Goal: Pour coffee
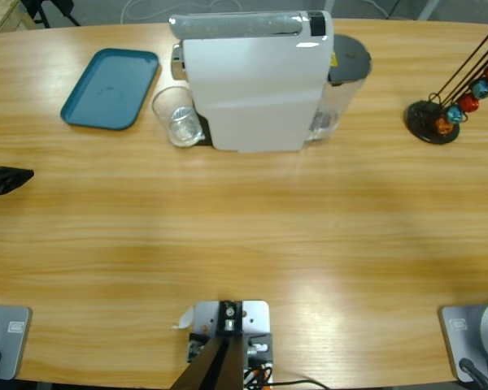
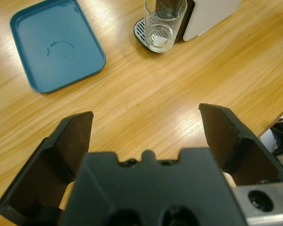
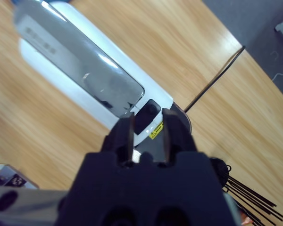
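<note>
Left wrist view: left gripper (image 2: 146, 136) gapes wide, empty; right gripper (image 3: 147, 134) nearly closed, empty.

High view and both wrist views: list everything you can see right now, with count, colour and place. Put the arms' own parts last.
Table: one, light wood, under everything.
Coffee machine: one, white with a silver lid, far middle of the table.
Glass: one, clear, on the machine's drip grille at its left side; no brown liquid shows in it.
Tray: one, teal blue, bare, left of the glass.
Capsule rack: one, black wire on a round base, far right.
Capsules: a few on the rack, orange, red and blue.
Left gripper: black, jaws wide apart, above bare table short of the tray and glass.
Right gripper: black, jaws close together, nothing between them, pointing toward the machine.
</note>
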Controlling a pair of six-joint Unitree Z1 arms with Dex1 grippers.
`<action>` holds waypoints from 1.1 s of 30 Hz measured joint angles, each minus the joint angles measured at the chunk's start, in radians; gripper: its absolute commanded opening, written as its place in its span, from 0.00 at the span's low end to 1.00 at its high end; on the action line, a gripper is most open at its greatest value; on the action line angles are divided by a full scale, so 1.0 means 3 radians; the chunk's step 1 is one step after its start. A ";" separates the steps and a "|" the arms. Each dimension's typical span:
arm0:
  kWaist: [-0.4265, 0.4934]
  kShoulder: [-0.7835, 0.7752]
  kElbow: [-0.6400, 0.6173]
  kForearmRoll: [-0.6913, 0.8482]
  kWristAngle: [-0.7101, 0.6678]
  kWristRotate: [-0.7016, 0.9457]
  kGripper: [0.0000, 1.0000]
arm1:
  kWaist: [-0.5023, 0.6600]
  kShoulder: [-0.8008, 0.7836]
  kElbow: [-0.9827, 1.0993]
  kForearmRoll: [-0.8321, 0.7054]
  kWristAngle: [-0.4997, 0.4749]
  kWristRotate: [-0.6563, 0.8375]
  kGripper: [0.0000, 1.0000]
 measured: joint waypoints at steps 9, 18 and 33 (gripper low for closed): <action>0.0000 0.0000 0.0000 0.0000 0.0000 0.0000 0.99 | 0.0000 -0.0127 -0.0004 0.0132 0.0020 0.0034 0.74; 0.0000 0.0000 0.0004 0.0000 0.0000 0.0000 0.98 | 0.0000 -0.0467 0.0892 -0.0242 0.0023 0.0129 0.65; 0.0010 -0.0216 0.0420 -0.0681 0.0014 0.0000 0.99 | 0.0040 -0.2996 0.4950 -0.2882 0.0578 0.0335 0.85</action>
